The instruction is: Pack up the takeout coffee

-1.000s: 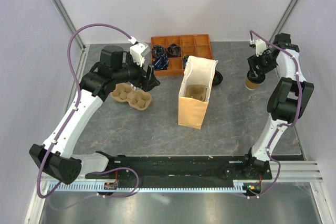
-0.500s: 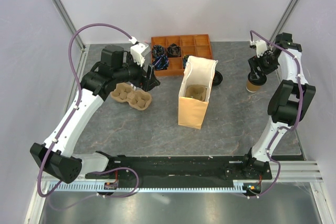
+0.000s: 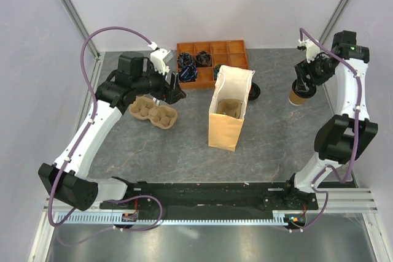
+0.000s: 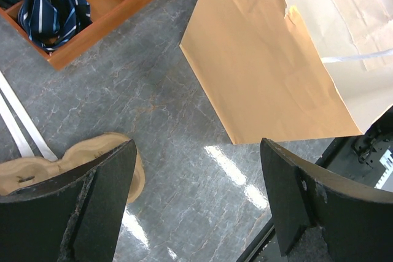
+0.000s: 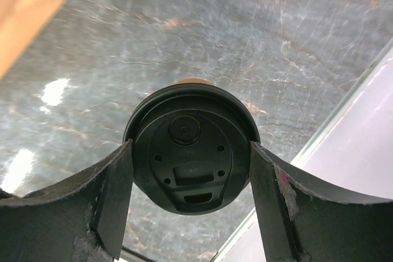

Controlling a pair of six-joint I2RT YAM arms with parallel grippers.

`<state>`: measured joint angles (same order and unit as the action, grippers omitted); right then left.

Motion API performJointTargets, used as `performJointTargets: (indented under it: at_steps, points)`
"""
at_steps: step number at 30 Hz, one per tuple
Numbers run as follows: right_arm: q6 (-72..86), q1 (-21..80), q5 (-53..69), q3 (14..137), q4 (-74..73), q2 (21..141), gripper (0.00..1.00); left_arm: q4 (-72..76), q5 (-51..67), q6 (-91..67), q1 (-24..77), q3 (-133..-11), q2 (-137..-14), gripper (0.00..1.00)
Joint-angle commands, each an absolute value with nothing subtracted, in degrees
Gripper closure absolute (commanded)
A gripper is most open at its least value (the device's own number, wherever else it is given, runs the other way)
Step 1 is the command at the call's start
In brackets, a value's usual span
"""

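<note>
Takeout coffee [image 5: 191, 151] is right in the right claw [image 5: 190, 146]. The 2 fingers [image 5: 116, 200] are pressed against opposite sides of the black lid, grasping it from above. Only a sliver of brown cup peeks out past the lid in the wrist view. From the top camera the cup [image 3: 298, 97] is at the far right of the surface [image 3: 276, 145], close to the side wall, with the right claw [image 3: 304, 86] on top of it. I cannot tell whether its base touches the surface.

Moving outward, a loose black lid [image 3: 253, 92] lies to the left of the cup, just beside the paper bag [image 3: 226, 121]. The bag stands upright in the middle, mouth open. Behind it, at the far edge, is an orange compartment tray [image 3: 230, 48] with dark bundles in its left cells, one of them a navy striped cloth [image 4: 52, 10].

Over on the other side, the left claw [image 4: 198, 151] is released, fingers spread wide with only bare grey surface between them. It hangs left of the bag, above the far edge of a tan pulp cup carrier [image 3: 153, 113] that lies flat on the surface.
</note>
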<state>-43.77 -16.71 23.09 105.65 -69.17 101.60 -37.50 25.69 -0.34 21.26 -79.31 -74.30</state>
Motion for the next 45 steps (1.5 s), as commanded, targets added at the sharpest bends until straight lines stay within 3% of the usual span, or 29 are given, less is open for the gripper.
performJointTargets:
  at_steps: [1, 18, 34, 39, 45]
  points:
    - [-43.1, -15.6, 27.3, 113.2, -75.9, 95.9, 0.43, -34.7, 27.1, -3.2, 20.6, -80.5, -74.3, 0.11]
    - [-28.8, -0.9, 32.7, 137.2, -80.9, 84.2, 0.44, -33.5, 25.7, -4.7, 17.1, -80.0, -70.1, 0.11]
    - [-10.5, 13.9, 50.6, 136.9, -64.1, 84.4, 0.50, -33.3, 26.3, -6.9, 3.4, -73.0, -58.9, 0.11]
    - [-11.7, 25.0, 46.8, 137.9, -63.2, 87.9, 0.51, -32.1, 28.2, -9.7, -3.3, -71.1, -57.1, 0.11]
    - [-21.2, 48.0, 27.0, 136.2, -67.8, 92.2, 0.52, -32.8, 28.0, -11.4, -9.2, -71.3, -56.7, 0.11]
